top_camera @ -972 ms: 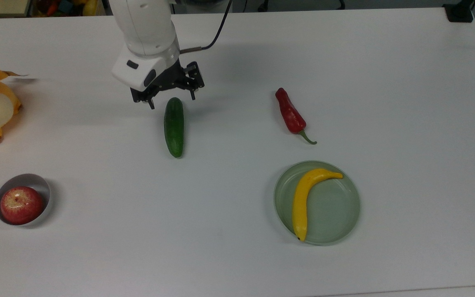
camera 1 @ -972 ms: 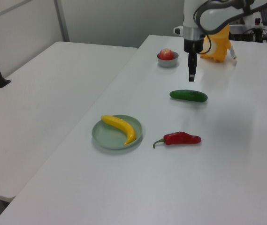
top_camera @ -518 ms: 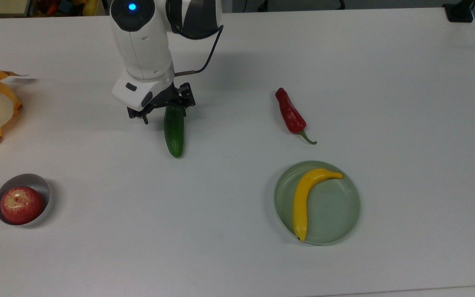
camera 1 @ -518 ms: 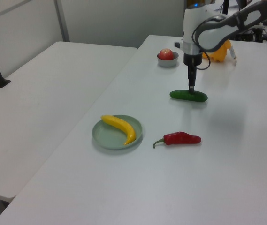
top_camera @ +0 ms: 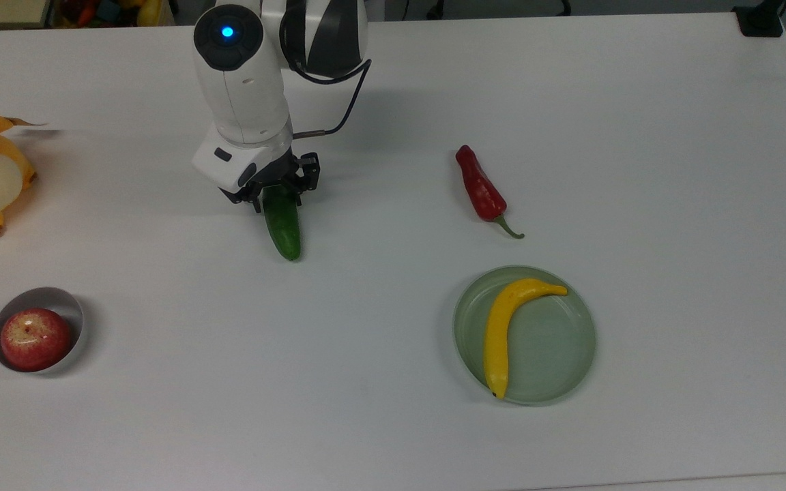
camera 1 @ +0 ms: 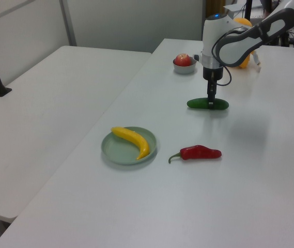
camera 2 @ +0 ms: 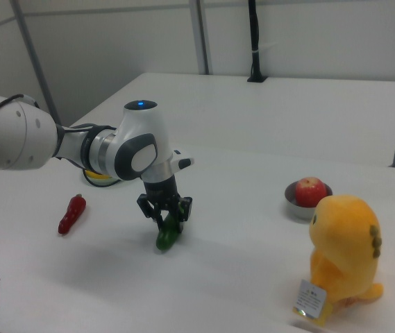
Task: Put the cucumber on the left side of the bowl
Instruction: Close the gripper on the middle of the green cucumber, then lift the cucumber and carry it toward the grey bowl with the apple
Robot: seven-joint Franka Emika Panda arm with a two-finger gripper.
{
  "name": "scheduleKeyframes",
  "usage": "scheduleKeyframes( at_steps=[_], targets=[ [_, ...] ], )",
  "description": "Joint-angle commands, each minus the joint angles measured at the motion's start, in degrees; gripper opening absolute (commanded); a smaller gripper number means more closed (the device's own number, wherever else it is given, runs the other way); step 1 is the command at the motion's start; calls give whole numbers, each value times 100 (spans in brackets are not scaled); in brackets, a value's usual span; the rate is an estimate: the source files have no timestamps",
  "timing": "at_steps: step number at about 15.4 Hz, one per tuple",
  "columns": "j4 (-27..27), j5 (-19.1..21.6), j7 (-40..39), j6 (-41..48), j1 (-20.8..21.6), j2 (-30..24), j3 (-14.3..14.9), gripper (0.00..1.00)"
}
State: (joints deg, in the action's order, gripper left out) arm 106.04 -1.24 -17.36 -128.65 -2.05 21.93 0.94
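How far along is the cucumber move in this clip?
Done: the gripper has reached the cucumber and straddles it about its middle. In hand: the grasp; the fingers are still closing on it, while it lies on the table. Left: lifting it, carrying it to the bowl holding the apple, and setting it beside the bowl.

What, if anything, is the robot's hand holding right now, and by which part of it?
The hand is still closing on the cucumber, about its middle; the cucumber has not left the table.
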Motion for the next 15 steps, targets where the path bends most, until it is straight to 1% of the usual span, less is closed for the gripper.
scheduleKeyframes(
  at_steps=[1,3,7,10,13,15],
  targets=[
    [31,-25,329,-160,20,-84,29,0],
    [-101,18,338,-221,-120,-75,29,0],
    [-469,247,286,-660,-375,-5,29,0],
    [-926,256,102,-950,-594,363,47,0],
    [-1663,352,-154,-986,-797,872,109,0],
    [-2024,379,-267,-1030,-850,1198,117,0]
  ],
)
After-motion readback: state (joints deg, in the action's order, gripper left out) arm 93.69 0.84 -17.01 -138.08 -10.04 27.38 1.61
